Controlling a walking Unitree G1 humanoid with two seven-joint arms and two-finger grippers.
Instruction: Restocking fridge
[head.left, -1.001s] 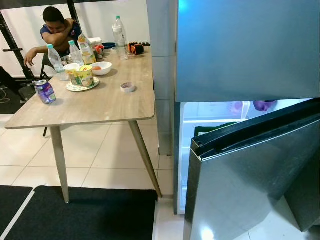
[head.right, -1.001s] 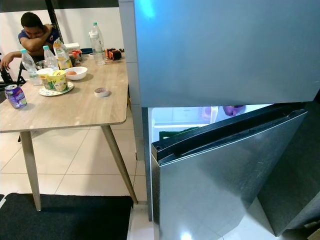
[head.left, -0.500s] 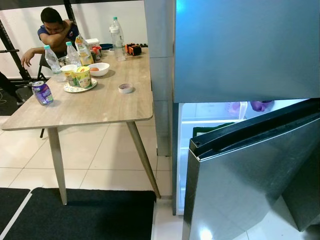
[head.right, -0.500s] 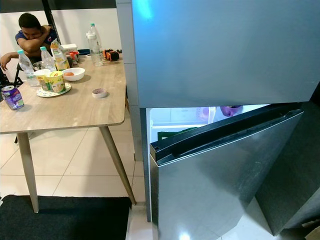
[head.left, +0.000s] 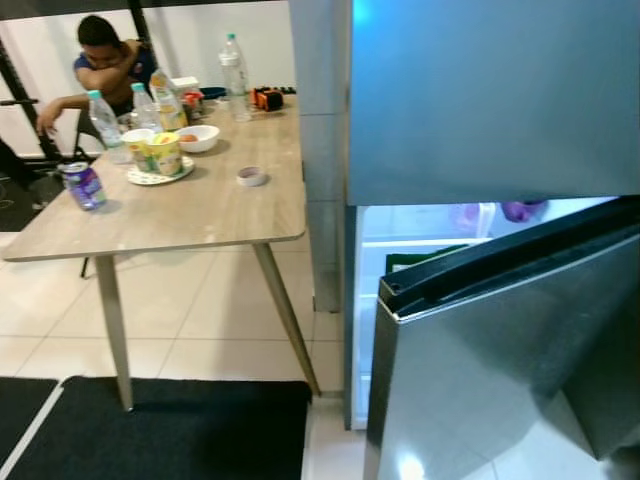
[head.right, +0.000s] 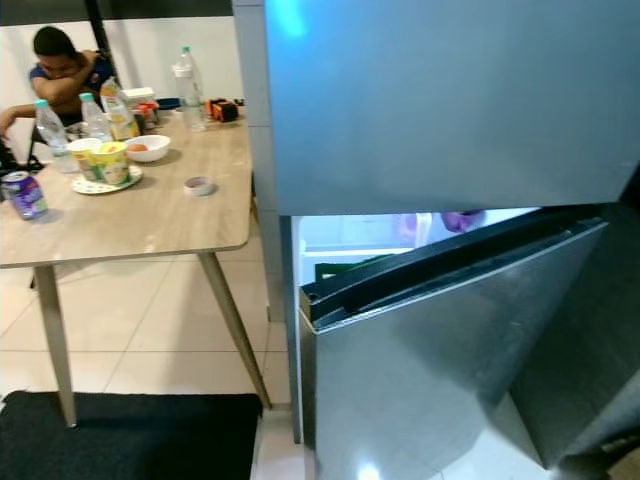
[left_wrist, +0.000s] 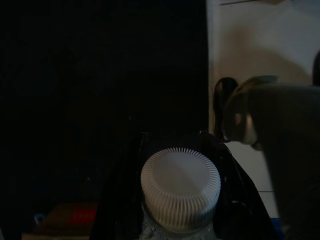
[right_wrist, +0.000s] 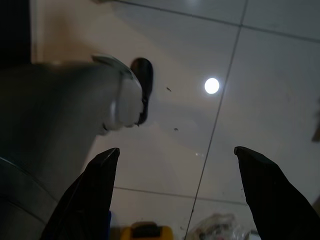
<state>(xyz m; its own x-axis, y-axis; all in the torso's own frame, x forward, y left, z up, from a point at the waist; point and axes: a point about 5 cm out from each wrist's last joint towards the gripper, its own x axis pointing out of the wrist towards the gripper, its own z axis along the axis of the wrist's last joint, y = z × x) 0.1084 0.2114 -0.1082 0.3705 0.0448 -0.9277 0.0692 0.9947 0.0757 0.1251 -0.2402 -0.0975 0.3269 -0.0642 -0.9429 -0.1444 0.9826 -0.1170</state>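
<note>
The silver fridge (head.left: 490, 100) stands on the right with its lower door (head.left: 500, 350) swung partly open toward me. Its lit inside (head.left: 420, 235) shows a white shelf, a dark green item and something purple (head.left: 522, 210). In the left wrist view, my left gripper (left_wrist: 177, 165) is shut on a clear bottle with a white ribbed cap (left_wrist: 180, 187), low over a dark mat. The right wrist view shows my right gripper (right_wrist: 176, 152) open, holding nothing, above the pale floor tiles beside my own leg.
A wooden table (head.left: 200, 210) stands left of the fridge with a purple can (head.left: 83, 185), water bottles (head.left: 234, 78), yellow cups (head.left: 165, 153), a white bowl (head.left: 197, 138) and a tape roll (head.left: 251, 176). A person (head.left: 105, 55) sits at its far end. A black mat (head.left: 180, 425) lies below.
The head view has drifted slightly and turned blurry. The person at the table has shifted an arm. The fridge door stands as before.
</note>
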